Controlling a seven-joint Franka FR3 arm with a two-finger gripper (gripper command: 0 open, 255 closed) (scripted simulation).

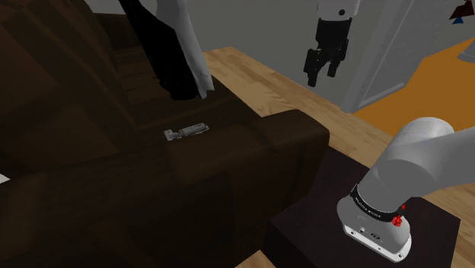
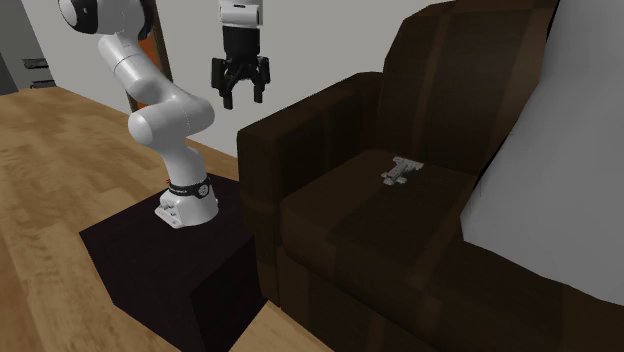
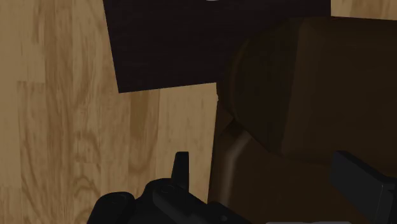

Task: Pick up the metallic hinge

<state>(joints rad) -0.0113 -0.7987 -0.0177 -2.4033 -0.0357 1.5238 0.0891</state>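
Brown armchair (image 2: 330, 215) seat carries the grey hinge (image 1: 186, 132), flat, so likely reachable from above. The gripper (image 1: 321, 74) hangs high, far off it, jaws apart.

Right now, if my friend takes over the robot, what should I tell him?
Gripper: open and empty, hanging high beside the brown armchair, over its armrest edge and the wooden floor.
Metallic hinge: lying flat on the armchair's seat cushion, well apart from the gripper.
Done: nothing grasped yet.
Left: move over the seat, come down, close on the hinge, lift it.
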